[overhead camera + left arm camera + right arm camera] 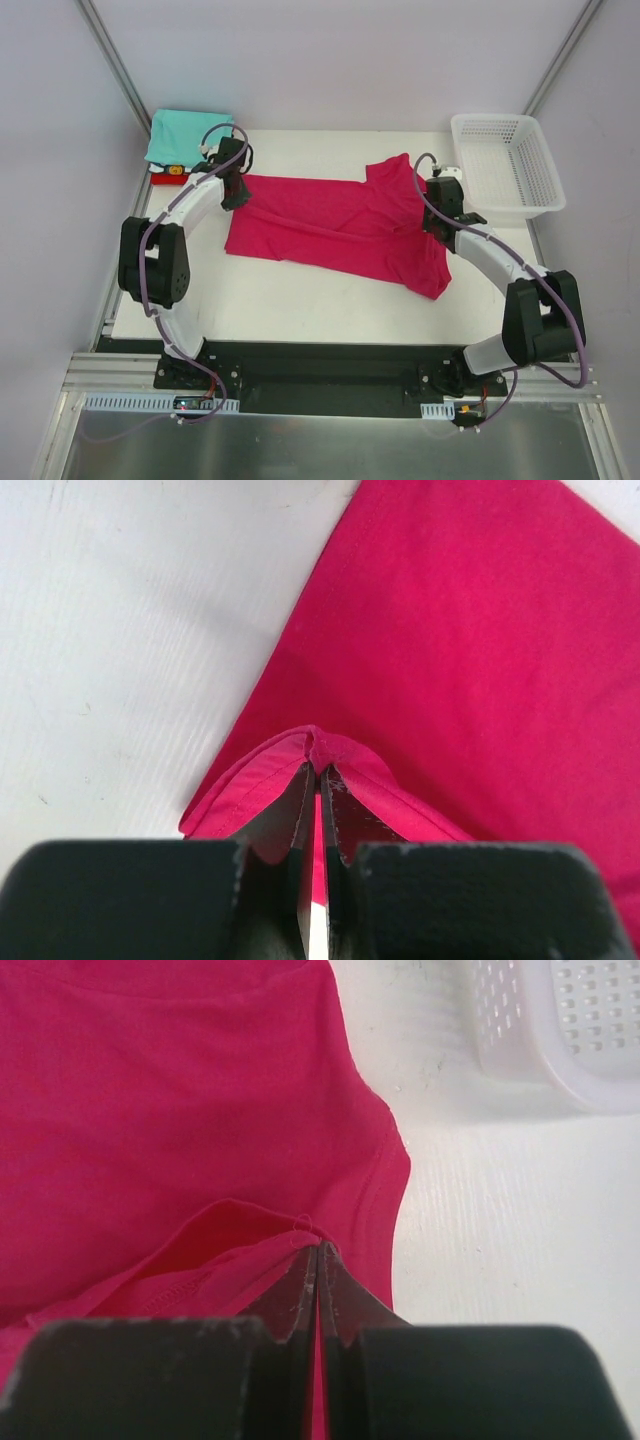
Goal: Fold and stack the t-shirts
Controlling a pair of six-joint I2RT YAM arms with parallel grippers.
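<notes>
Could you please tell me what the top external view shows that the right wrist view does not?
Only the top view: the folded teal shirt at the far left corner, both arms, and the left gripper at the pink shirt's left edge. Only the right wrist view: how the right gripper is shut on a pinched fold of that shirt's edge. Both: the pink shirt, the white basket and the table.

One large magenta-pink cloth t-shirt (pixel 335 225) mid-table. At far left, one folded teal cloth t-shirt (pixel 185 135) over one folded red cloth t-shirt (pixel 158 172). At far right, one white plastic mesh basket (pixel 495 119). Two black two-finger grippers: left gripper (pixel 318 772), right gripper (pixel 318 1250).
</notes>
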